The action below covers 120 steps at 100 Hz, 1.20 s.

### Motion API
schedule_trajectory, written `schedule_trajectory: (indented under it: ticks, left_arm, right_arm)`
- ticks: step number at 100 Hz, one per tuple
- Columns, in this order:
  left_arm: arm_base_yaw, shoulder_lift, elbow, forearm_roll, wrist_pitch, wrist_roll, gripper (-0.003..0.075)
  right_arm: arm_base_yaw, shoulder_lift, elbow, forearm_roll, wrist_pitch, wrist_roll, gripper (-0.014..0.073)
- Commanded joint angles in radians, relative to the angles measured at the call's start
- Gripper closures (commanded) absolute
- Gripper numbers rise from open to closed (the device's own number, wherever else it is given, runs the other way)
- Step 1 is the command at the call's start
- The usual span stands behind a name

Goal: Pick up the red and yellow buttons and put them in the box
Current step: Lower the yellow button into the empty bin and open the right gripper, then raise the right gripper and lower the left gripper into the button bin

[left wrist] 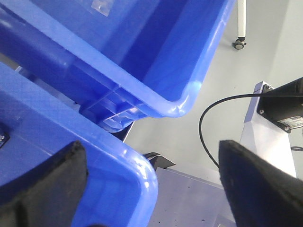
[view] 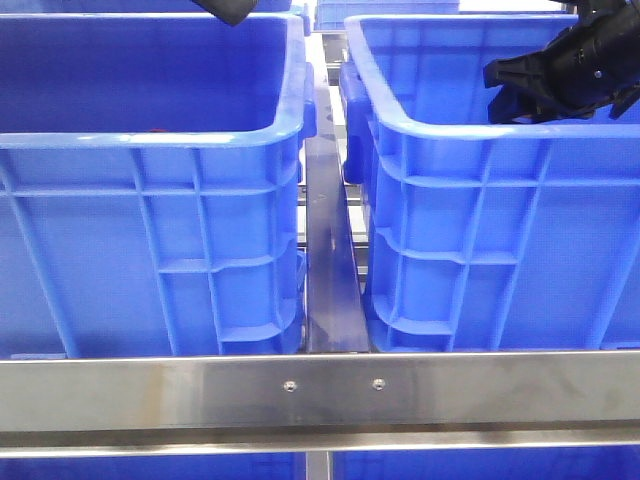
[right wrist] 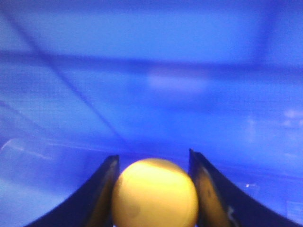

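Button, yellow, clenched between the right pincer fingers, seemingly inside the blue crate.

**Arm and gripper posture at the recorded moment**

Right arm: black wrist assembly reaching in from the right side of the front view, angled downward and leftward. Right gripper: the two dark fingers converge on a yellow button, which fills the gap between them and touches both inner faces. Left arm: only a dark tip shows at the upper edge of the front view. Left gripper: two black padded fingers stand wide apart, with nothing between them.
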Motion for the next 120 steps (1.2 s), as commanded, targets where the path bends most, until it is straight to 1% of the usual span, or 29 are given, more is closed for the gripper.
schedule_trajectory:
  ticks: [1, 9, 14, 19, 24, 57, 79, 86, 90, 93, 99, 100, 102, 105, 107, 112, 113, 120]
  left_arm:
    - [-0.007, -0.046, -0.035, -0.054, 0.025, -0.007, 0.0175]
    - [-0.007, -0.046, -0.035, -0.054, 0.025, -0.007, 0.0175]
    - [-0.007, -0.046, -0.035, -0.054, 0.025, -0.007, 0.0175]
    - [-0.007, -0.046, -0.035, -0.054, 0.025, -0.007, 0.0175]
    - [-0.007, -0.046, -0.035, -0.054, 0.025, -0.007, 0.0175]
    - [-0.007, -0.046, -0.035, -0.054, 0.029, -0.007, 0.0175]
    - [-0.007, -0.046, -0.035, -0.054, 0.029, -0.007, 0.0175]
    - [-0.007, -0.046, -0.035, -0.05, 0.02, -0.007, 0.0175]
    - [-0.007, -0.046, -0.035, -0.05, 0.015, -0.007, 0.0175]
    - [-0.007, -0.046, -0.035, -0.05, 0.015, -0.007, 0.0175]
    - [-0.007, -0.046, -0.035, -0.05, 0.015, -0.007, 0.0175]
    - [-0.007, -0.046, -0.035, -0.05, 0.015, -0.007, 0.0175]
    - [-0.007, -0.046, -0.035, -0.05, 0.015, -0.007, 0.0175]
    - [-0.007, -0.046, -0.035, -0.05, 0.015, -0.007, 0.0175]
    - [-0.007, -0.046, -0.035, -0.05, 0.015, -0.007, 0.0175]
    - [-0.007, -0.046, -0.035, -0.05, 0.015, -0.007, 0.0175]
    - [-0.007, -0.046, -0.035, -0.05, 0.015, -0.007, 0.0175]
    - [-0.007, -0.046, -0.035, -0.05, 0.015, -0.007, 0.0175]
  right_arm:
    - [0.0, -0.044, -0.031, 0.018, 0.01, -0.011, 0.0321]
    - [0.0, -0.044, -0.031, 0.018, 0.019, -0.011, 0.0209]
    - [0.0, -0.044, -0.031, 0.018, 0.026, -0.011, 0.0113]
    - [0.0, -0.044, -0.031, 0.018, 0.027, -0.011, 0.0046]
    - [0.0, -0.044, -0.031, 0.018, 0.027, -0.011, 0.0008]
    - [0.0, -0.128, -0.022, 0.018, 0.024, -0.011, 0.0001]
    - [0.0, -0.246, 0.056, 0.018, 0.017, -0.011, 0.0006]
    - [0.0, -0.292, 0.098, 0.02, 0.005, -0.011, 0.0053]
    - [0.0, -0.32, 0.119, 0.019, -0.002, -0.011, 0.0118]
    - [0.0, -0.339, 0.14, 0.019, -0.005, -0.011, 0.0179]
    - [0.0, -0.383, 0.176, 0.019, -0.005, -0.011, 0.0348]
    - [0.0, -0.389, 0.185, 0.019, -0.005, -0.011, 0.0387]
    - [0.0, -0.404, 0.195, 0.019, -0.005, -0.011, 0.0425]
    - [0.0, -0.425, 0.217, 0.019, -0.003, -0.011, 0.0515]
    - [0.0, -0.441, 0.231, 0.019, 0.001, -0.011, 0.0548]
    - [0.0, -0.479, 0.261, 0.019, 0.013, -0.011, 0.0662]
    - [0.0, -0.49, 0.265, 0.019, 0.017, -0.011, 0.0673]
    - [0.0, -0.545, 0.307, 0.022, 0.031, -0.009, 0.0655]
